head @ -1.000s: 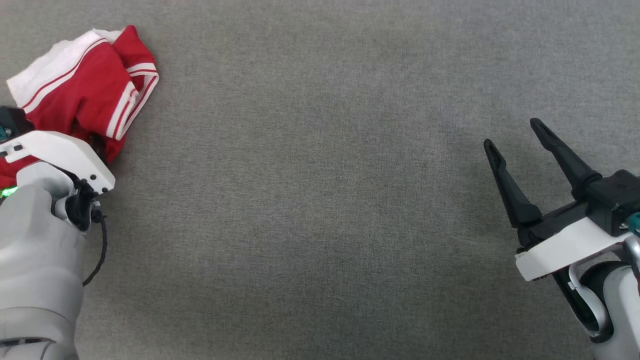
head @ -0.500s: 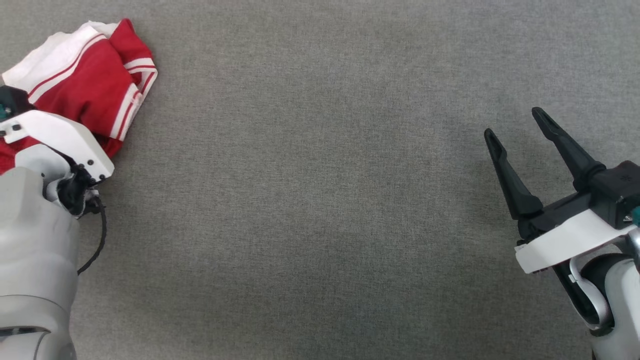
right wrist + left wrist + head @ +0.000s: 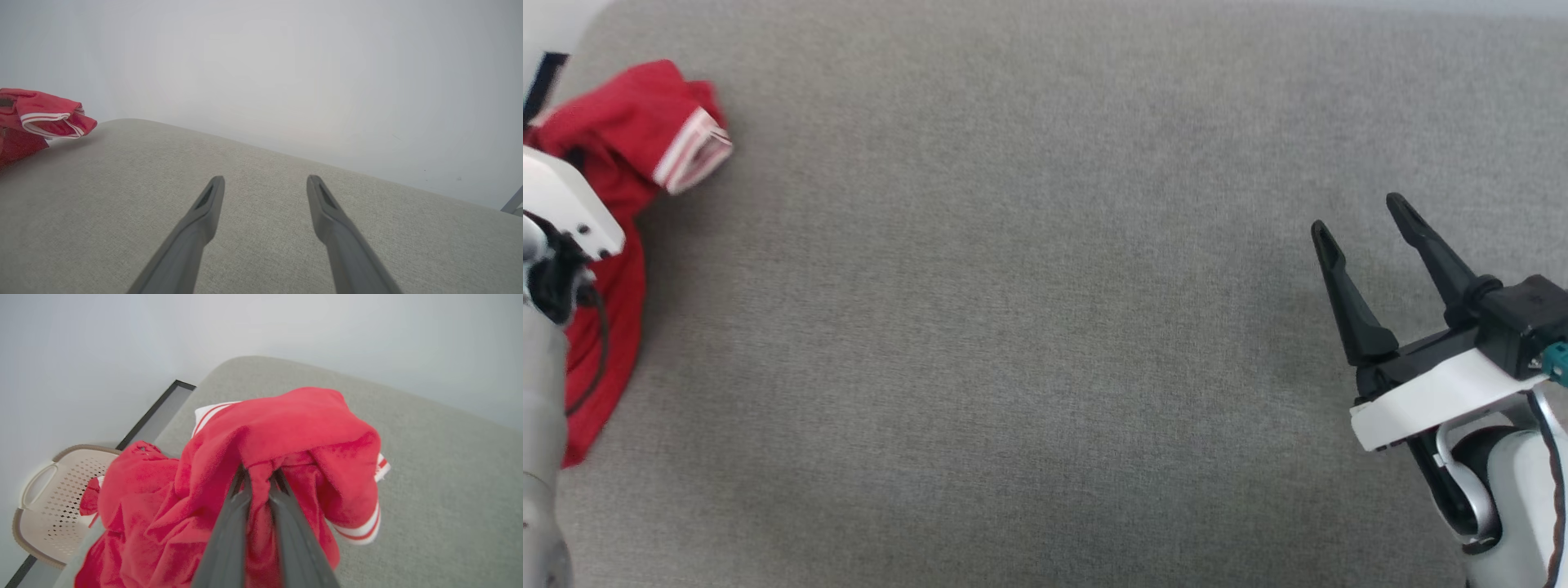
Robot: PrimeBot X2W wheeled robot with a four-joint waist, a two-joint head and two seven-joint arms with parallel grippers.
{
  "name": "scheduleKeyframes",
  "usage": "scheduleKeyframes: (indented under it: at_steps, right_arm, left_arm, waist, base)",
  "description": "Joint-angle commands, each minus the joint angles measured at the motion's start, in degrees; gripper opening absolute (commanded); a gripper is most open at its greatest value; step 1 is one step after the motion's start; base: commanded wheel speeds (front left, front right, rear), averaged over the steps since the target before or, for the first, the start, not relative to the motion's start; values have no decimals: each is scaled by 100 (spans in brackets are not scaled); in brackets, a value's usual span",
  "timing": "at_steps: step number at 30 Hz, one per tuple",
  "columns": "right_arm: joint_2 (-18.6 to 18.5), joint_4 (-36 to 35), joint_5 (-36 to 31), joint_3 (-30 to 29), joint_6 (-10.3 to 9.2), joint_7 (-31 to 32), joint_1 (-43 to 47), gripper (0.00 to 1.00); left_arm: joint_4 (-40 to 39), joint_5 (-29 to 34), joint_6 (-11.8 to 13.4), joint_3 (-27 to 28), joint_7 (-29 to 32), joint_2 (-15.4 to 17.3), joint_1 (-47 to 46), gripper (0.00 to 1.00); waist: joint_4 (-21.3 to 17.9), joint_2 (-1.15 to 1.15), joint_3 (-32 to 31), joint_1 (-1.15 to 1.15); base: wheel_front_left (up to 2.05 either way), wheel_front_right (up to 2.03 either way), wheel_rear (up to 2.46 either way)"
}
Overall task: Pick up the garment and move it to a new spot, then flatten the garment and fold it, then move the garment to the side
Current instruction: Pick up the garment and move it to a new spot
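Your left gripper [image 3: 258, 473] was clamped on a pinched fold of the red soft-fabric T-shirt with red-and-white striped trim [image 3: 286, 428]. Its fingers stood nearly together with cloth between them. The garment hung bunched from that grip at the far left corner of the grey fabric-covered surface [image 3: 1013, 327]. Your right gripper [image 3: 1357, 215] was spread wide and held nothing, near the right edge. A beige perforated plastic basket [image 3: 53, 498] sat past the left edge.
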Motion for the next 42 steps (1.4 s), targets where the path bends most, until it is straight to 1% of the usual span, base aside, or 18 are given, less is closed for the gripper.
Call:
scheduleKeyframes:
  at_steps: [1, 10, 17, 20, 21, 23, 27, 30, 34, 42]
  right_arm:
    - [76, 53, 34, -19, 0, -81, 44, 100]
    - [265, 228, 51, -145, 0, -265, 192, 100]
    - [373, 283, 92, -249, 0, -343, 329, 100]
    - [423, 333, 115, -315, 0, -404, 414, 100]
    - [451, 330, 114, -390, 0, -428, 437, 100]
    - [485, 338, 113, -463, 0, -461, 493, 100]
    - [523, 340, 103, -620, 0, -503, 553, 100]
    - [567, 360, 99, -737, 0, -535, 643, 100]
    - [613, 347, 79, -879, 0, -563, 719, 100]
    - [712, 313, 27, -1126, 0, -572, 858, 100]
  left_arm:
    - [-67, 21, -34, -33, -94, 103, -164, 0]
    - [-459, 186, -84, -377, -247, 355, -490, 0]
    - [-917, 182, -85, -652, -78, 391, -598, 0]
    - [-1437, 90, -86, -871, 114, 414, -488, 0]
    - [-1732, 33, -87, -952, 266, 459, -407, 0]
    - [-2066, -43, -87, -1033, 446, 467, -315, 0]
    - [-2812, -118, -86, -1119, 791, 535, -107, 0]
    - [-3410, -183, -34, -1160, 1117, 527, 121, 0]
    - [-4264, -305, 112, -1185, 1560, 550, 468, 0]
    - [-5883, -542, 465, -1328, 2480, 479, 1288, 0]
  waist:
    - [54, 0, -206, 0]
    - [148, 0, -714, 0]
    - [201, 0, -989, 0]
    - [179, 0, -1172, 0]
    - [152, 0, -1244, 0]
    - [112, 0, -1309, 0]
    - [-11, 0, -1429, 0]
    - [-144, 0, -1508, 0]
    - [-388, 0, -1574, 0]
    - [-1002, 0, -1611, 0]
  base:
    - [0, 0, 0]
    - [0, 0, 0]
    - [0, 0, 0]
    - [0, 0, 0]
    - [0, 0, 0]
    - [0, 0, 0]
    - [0, 0, 0]
    - [0, 0, 0]
    - [0, 0, 0]
    - [0, 0, 0]
